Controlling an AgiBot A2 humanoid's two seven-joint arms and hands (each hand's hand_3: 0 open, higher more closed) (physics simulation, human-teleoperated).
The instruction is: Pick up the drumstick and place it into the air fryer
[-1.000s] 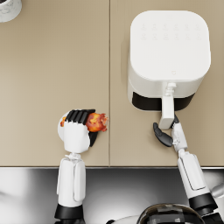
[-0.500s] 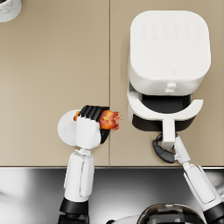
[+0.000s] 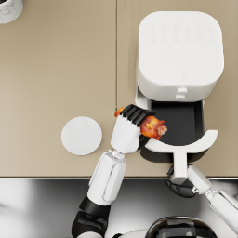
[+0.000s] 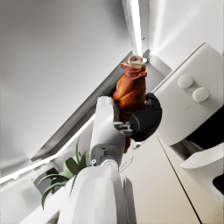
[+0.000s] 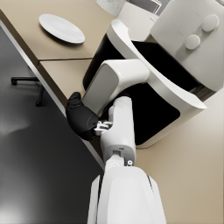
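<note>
The counter [image 3: 56,69] is stretching tan across the head view, with a dark seam running down it beside the fryer [image 3: 179,53], which is sitting at the right side as a white box with its drawer [image 3: 179,125] standing pulled out toward the robot, the black basket inside lying open to view. The drawer's white handle [image 3: 179,167] is reaching past the counter's front edge, and the right hand [image 3: 182,187] is wrapping its dark fingers around the end of that handle; the right wrist view is showing the same grip, the fingers [image 5: 81,119] curling under the white bar. The left hand [image 3: 129,130] is hovering at the drawer's left rim, its fingers closing around the drumstick [image 3: 152,127], which is lying up off the counter, poking out of the hand over the rim of the basket. In the left wrist view the browned meat is standing up out of the dark fingers [image 4: 146,120], bone end outermost. A round white plate [image 3: 82,135] is lying on the counter to the left of that hand, apart from it. A pale cup [image 3: 9,9] is showing partly at the far left corner.
</note>
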